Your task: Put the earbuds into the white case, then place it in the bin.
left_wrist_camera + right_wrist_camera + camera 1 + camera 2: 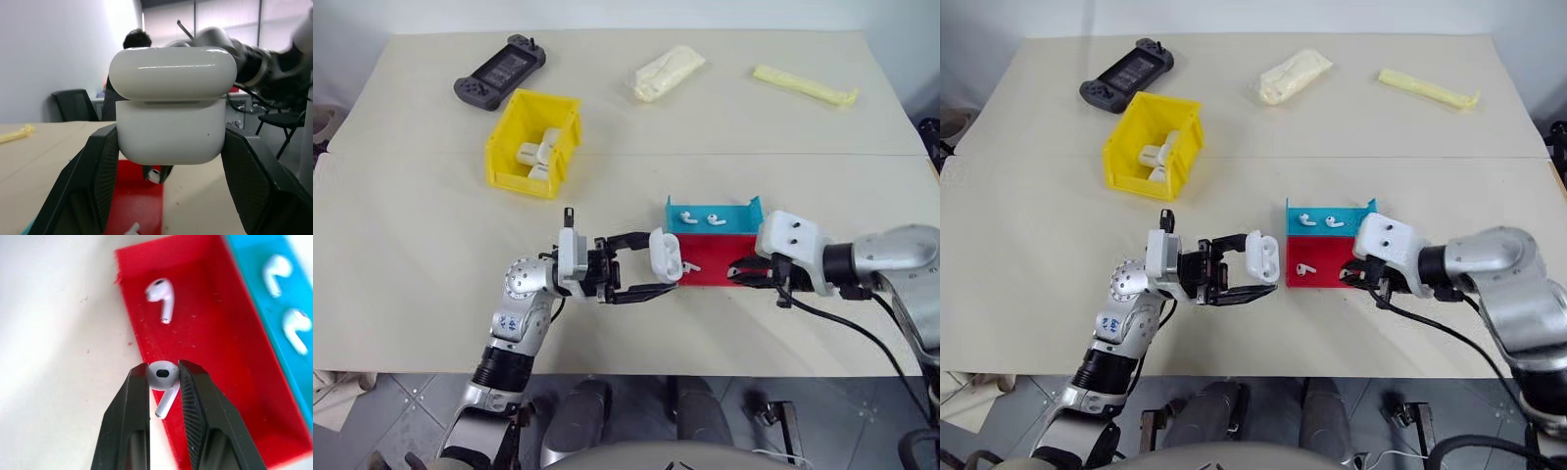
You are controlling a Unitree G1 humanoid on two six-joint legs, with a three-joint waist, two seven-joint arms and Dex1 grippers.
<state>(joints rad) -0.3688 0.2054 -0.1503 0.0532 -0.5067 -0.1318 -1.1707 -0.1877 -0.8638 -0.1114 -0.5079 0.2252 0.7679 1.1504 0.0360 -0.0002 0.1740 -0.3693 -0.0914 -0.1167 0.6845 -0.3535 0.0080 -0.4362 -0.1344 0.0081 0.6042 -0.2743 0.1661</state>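
My left gripper (663, 262) is shut on the white case (666, 255), holding it above the table by its sides. The case's lid stands hinged open in the left wrist view (171, 105). My right gripper (163, 373) is shut on one earbud (163, 374), held by its head over the near edge of the red tray (710, 259). Another earbud (161, 291) lies in that red tray. Two more earbuds (685, 216) (714, 219) lie in the cyan tray (751, 212) behind it. The yellow bin (512, 168) stands further back to the left.
White pieces (536, 152) lie inside the bin. At the far side of the table are a dark game controller (499, 70), a cream packet (669, 71) and a pale yellow strip (803, 86). A person (129, 41) sits in the background of the left wrist view.
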